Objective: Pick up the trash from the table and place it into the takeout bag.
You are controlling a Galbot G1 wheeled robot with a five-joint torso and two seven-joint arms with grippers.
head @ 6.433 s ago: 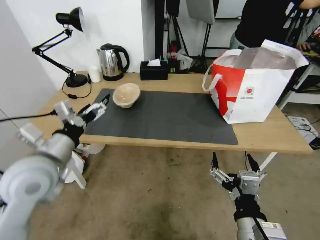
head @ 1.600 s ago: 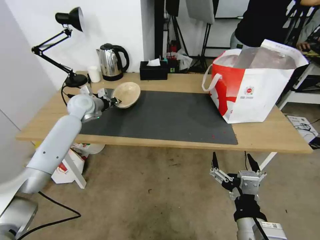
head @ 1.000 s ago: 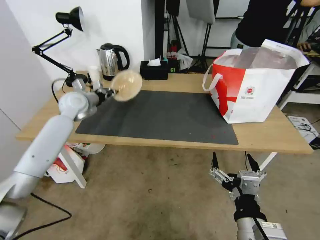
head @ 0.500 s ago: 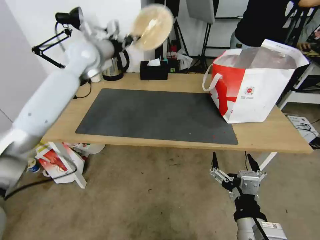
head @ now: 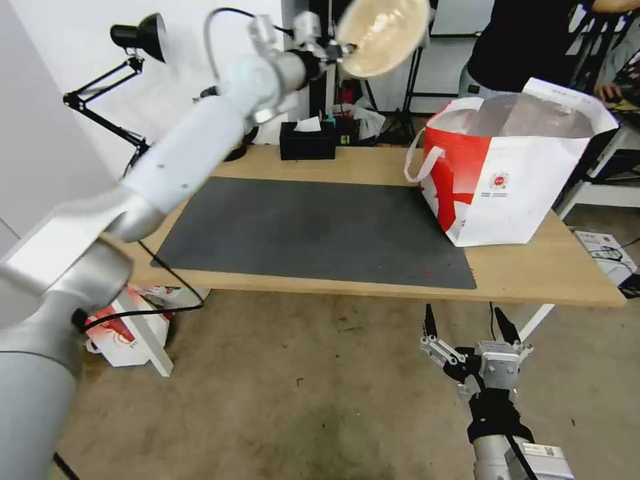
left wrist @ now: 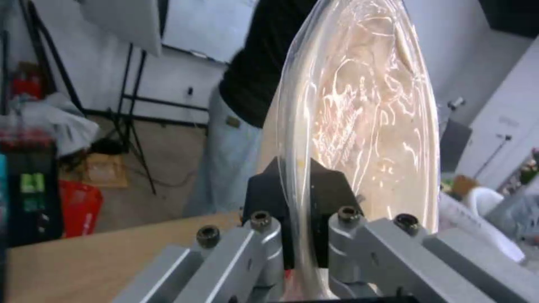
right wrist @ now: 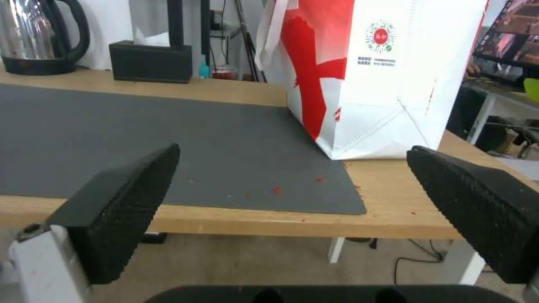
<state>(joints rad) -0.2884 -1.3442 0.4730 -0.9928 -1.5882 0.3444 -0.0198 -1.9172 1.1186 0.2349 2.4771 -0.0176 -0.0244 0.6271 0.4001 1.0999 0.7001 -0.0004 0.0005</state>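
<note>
I see a bright room with soft, even light. The table (head: pixel 547 270) throws a faint shadow on the floor. The left arm (head: pixel 193 143) looks blurry, and so does the tan pulp bowl (head: pixel 383 30) high up. In the left wrist view the bowl shines with white glare and the room behind is fuzzy. Lines bend a bit near the head view's edges. The takeout bag (right wrist: pixel 393 71) looks sharp.
</note>
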